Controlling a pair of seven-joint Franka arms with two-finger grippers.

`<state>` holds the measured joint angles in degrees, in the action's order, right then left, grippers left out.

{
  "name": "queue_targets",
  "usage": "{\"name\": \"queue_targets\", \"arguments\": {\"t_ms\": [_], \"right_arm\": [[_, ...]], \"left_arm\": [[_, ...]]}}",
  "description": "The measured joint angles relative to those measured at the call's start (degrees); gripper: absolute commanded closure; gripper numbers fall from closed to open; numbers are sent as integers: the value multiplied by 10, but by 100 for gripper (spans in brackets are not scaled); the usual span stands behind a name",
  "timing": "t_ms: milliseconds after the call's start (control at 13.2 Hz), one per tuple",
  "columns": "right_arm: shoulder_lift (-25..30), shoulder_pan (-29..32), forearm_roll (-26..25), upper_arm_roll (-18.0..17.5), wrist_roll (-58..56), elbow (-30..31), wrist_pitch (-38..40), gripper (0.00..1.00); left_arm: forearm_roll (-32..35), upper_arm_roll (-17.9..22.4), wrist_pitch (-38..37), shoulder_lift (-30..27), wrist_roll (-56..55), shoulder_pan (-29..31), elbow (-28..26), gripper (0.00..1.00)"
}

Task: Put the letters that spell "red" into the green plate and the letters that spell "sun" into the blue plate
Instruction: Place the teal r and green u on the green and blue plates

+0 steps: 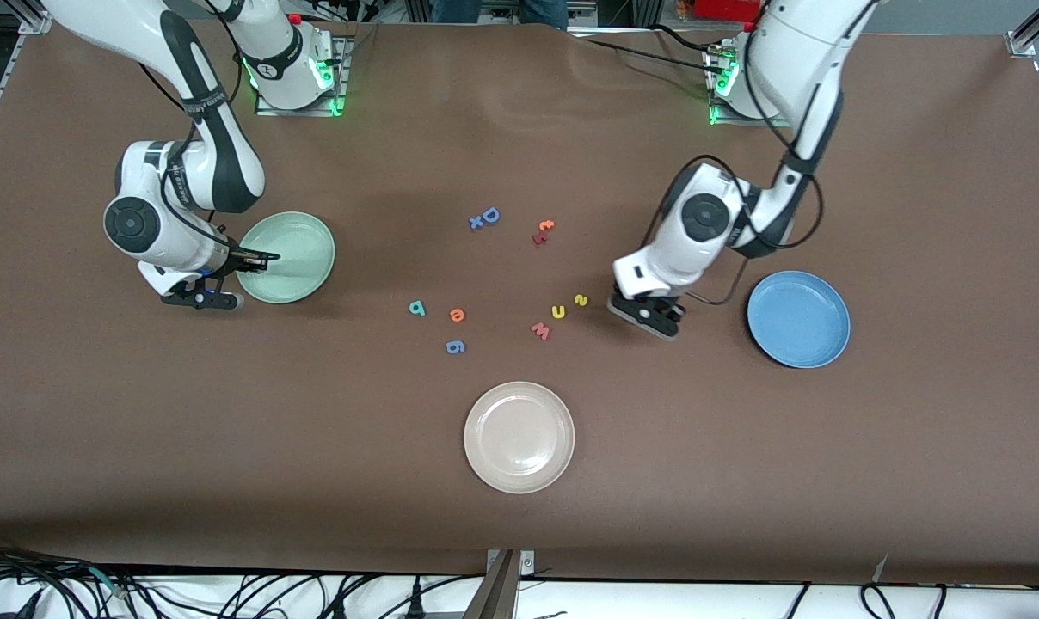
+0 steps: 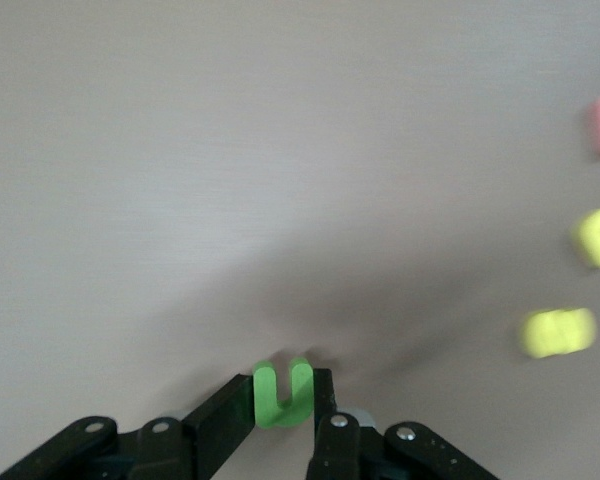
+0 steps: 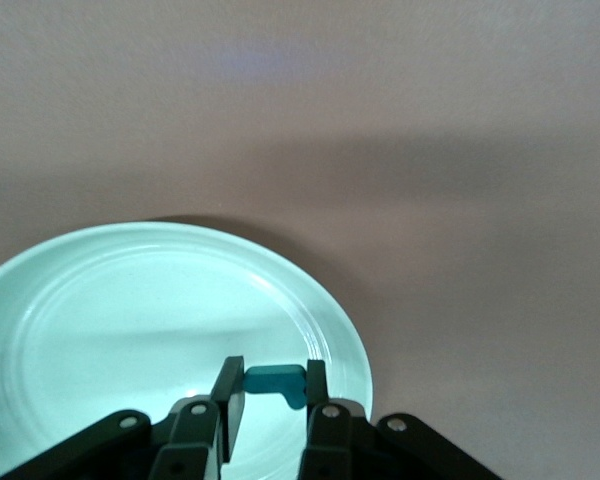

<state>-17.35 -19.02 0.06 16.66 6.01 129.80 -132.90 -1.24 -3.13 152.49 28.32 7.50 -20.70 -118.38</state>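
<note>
- Tools on both arms are each pinching one letter, so two deliveries are running at once: one toward the green plate [image 1: 287, 256], one toward the blue plate [image 1: 798, 318].
- Right tool [image 3: 272, 392] is hanging over the green plate's rim at the right arm's end of the bench [image 1: 227, 447], its fingers clamped on the thin teal "r" [image 3: 277, 382]; the plate is showing empty beneath it.
- Next for that arm, as I judge it: parting the fingers so the "r" drops inside the rim, not on it; a small shift toward the plate's middle would be making that safer.
- Left tool [image 2: 283, 408] is low over the bare bench beside the blue plate, between it and the yellow letters, squeezing the olive-green "n" [image 2: 282, 392] upright between its fingers.
- Next there: lifting clear and carrying the "n" over to the blue plate, which is lying empty toward the left arm's end.
- Yellow "s" [image 1: 580, 300] and yellow "u" [image 1: 559, 311] are lying on the bench near the left tool, with the pink "w" [image 1: 540, 330] just beside the "u", nearer the camera; the "w" is to be left alone.
- Teal "d" [image 1: 417, 308] and orange "e" [image 1: 457, 315] are lying well apart from the green plate, toward the bench's middle, with the blue "g" [image 1: 455, 346] near them.
- Beige-white plate [image 1: 519, 437], the blue "D" [image 1: 488, 216] and the orange-and-red pair [image 1: 543, 230] are having no part in this.
</note>
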Motion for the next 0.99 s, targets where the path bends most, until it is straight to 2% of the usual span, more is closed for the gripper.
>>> {"name": "queue_targets", "arguments": {"t_ms": [76, 152, 228, 380, 456, 760, 912, 988], "right_arm": [[-6, 0, 0, 0, 0, 0, -1, 70], [-13, -1, 0, -1, -1, -1, -1, 54], [-19, -1, 0, -1, -2, -1, -3, 32], [-26, -2, 0, -1, -2, -3, -5, 17], [-27, -2, 0, -1, -2, -6, -5, 14], [-22, -4, 0, -2, -1, -28, -3, 14], [-17, -6, 0, -6, 6, -53, 25, 14], [-15, -6, 0, -13, 16, -70, 47, 14]], "left_arm": [[0, 10, -18, -13, 39, 18, 1, 98], [0, 18, -32, -25, 77, 36, 1, 97], [0, 24, -40, -33, 114, 54, 0, 97], [0, 44, -43, -37, 188, 81, 0, 97], [0, 54, -43, -37, 223, 92, -2, 97], [0, 64, -51, -37, 330, 145, -18, 96], [0, 65, -55, -35, 366, 166, -27, 86], [0, 65, -55, -32, 375, 174, -30, 71]]}}
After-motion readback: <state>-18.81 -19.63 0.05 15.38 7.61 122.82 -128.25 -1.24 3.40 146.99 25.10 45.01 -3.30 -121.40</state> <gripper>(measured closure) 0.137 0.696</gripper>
